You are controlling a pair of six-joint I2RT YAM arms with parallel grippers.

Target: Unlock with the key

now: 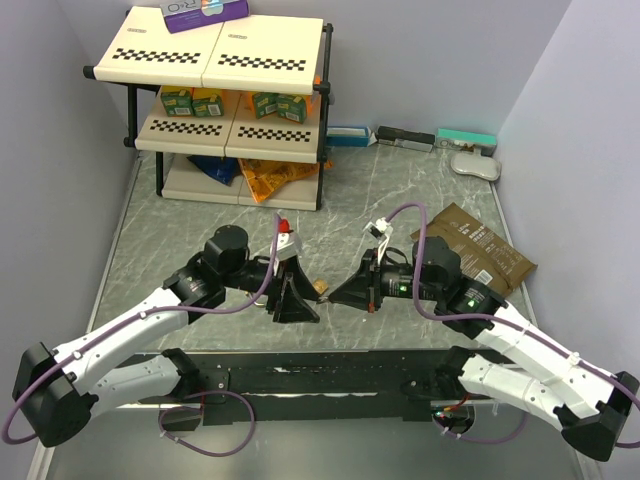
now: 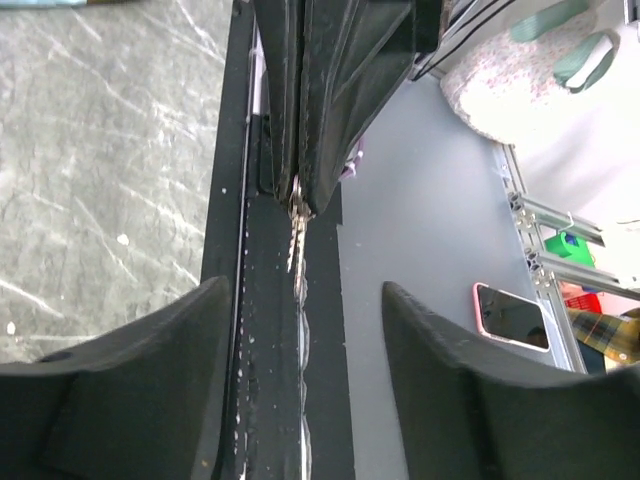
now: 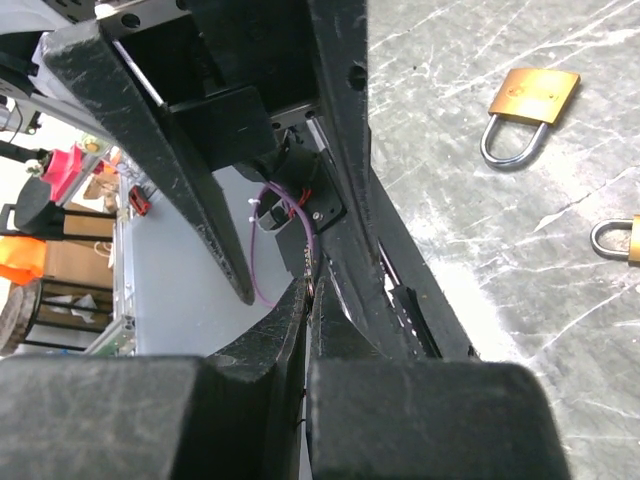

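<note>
My right gripper is shut on the key, a slim metal blade sticking out of its closed fingertips. In the left wrist view the right gripper hangs from above with the key pointing between my left fingers. My left gripper is open and empty, jaws wide apart. In the top view the left gripper and right gripper face each other tip to tip. The larger brass padlock and the smaller brass padlock lie on the marble table, apart from both grippers. Both padlocks show in part in the top view.
A checkered shelf rack with boxes stands at the back left. A brown packet lies behind the right arm. Small boxes line the back wall. The black mounting rail runs along the near edge.
</note>
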